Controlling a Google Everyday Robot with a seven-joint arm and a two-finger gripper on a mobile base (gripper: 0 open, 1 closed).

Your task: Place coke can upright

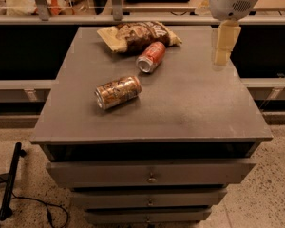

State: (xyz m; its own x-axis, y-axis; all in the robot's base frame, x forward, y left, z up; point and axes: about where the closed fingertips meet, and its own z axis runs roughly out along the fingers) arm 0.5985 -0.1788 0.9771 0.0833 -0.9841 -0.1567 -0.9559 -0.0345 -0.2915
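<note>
The red coke can (pixel 151 57) lies on its side near the back middle of the grey cabinet top (pixel 190 103), silver end toward me, just in front of a snack bag. My gripper (pixel 222 56) hangs above the back right of the top, well to the right of the can and apart from it. It holds nothing that I can see.
A brown-gold patterned can (pixel 117 92) lies on its side left of centre. A brown and tan snack bag (pixel 137 34) lies at the back. The cabinet has drawers (pixel 152 174) in front. A black stand and cable (pixel 9 184) are on the floor at left.
</note>
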